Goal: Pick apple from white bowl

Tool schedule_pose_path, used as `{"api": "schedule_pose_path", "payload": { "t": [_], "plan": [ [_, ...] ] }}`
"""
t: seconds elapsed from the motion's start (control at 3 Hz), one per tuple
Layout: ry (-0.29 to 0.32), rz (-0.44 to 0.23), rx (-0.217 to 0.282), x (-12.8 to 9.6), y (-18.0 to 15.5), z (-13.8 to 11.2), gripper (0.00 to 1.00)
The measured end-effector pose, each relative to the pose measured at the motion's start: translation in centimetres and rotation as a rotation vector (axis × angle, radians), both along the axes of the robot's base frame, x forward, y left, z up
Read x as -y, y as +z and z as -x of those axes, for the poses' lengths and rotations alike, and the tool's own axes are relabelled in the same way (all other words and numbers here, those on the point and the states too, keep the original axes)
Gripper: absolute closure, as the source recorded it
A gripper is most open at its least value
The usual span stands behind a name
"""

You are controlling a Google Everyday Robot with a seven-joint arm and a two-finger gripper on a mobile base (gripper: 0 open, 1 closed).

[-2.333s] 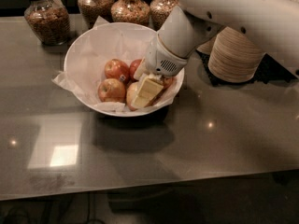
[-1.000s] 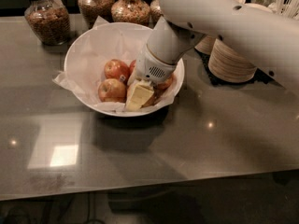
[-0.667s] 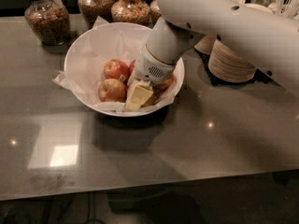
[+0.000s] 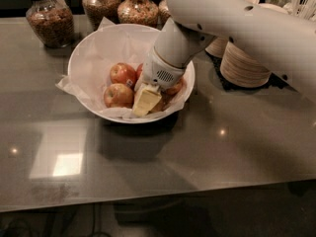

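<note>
Looking into the white bowl [image 4: 81,58], you find the gripper [image 4: 146,100] down at its 5 o'clock edge; the nearest apple [image 4: 118,95] lies between its fingers. Whether it grips anything, you cannot tell.

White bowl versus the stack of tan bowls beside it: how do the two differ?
The white bowl is one wide, glossy bowl; the tan bowls form a narrower, ribbed stack. The white bowl is paper-lined and holds apples; no contents show in the tan bowls. The gripper is down inside the white bowl among the apples, away from the tan bowls. Both are round and stand on the table.
</note>
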State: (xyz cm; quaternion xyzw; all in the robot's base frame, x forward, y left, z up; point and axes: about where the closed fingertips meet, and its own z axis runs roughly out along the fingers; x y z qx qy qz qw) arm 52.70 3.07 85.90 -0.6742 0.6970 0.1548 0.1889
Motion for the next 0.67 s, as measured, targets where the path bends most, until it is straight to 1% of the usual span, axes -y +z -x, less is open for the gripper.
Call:
{"api": "schedule_pose_path", "payload": {
  "t": [0.33, 0.67],
  "plan": [
    [0.003, -0.004, 0.0, -0.06, 0.02, 0.03, 1.0],
    [0.03, -0.077, -0.006, -0.23, 0.58, 0.05, 1.0]
  ]
}}
